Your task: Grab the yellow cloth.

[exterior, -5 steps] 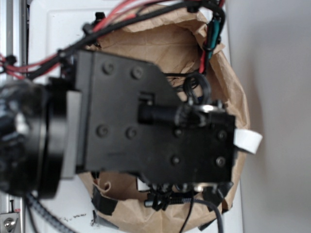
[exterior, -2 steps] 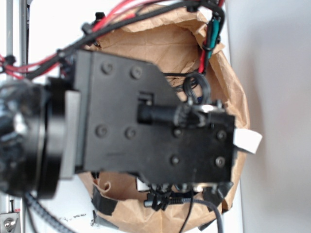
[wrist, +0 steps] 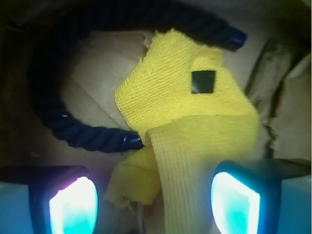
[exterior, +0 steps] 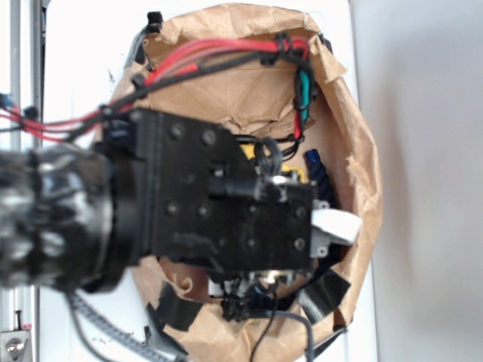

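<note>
Approach step, pre-grasp. Gripper [wrist: 155, 195] spread wide, nothing pinched; two lit fingertips [wrist: 73, 204] at the near edge of wrist view, one each side of the yellow cloth [wrist: 185, 117]. Cloth lying crumpled on the floor of the brown paper bag [exterior: 226, 98], folded strip running toward the gap betw. the fingers, small dark square patch showing on the far part. Dark navy rope [wrist: 73, 126] curling round the cloth's left and far sides, one cut end touching or just beside the cloth's left edge; can't tell which.

Next move, by judgement: straight drop so fingers straddle the folded strip, then close. Needs clearance from the rope end on the left, else rope caught too.

Vs. earlier exterior frames: arm now shifted left and lower in picture, more of bag's far rim and crumpled wall exposed, a sliver of yellow and a bit of rope now visible right of the wrist block, red cables swung farther over the bag.
</note>
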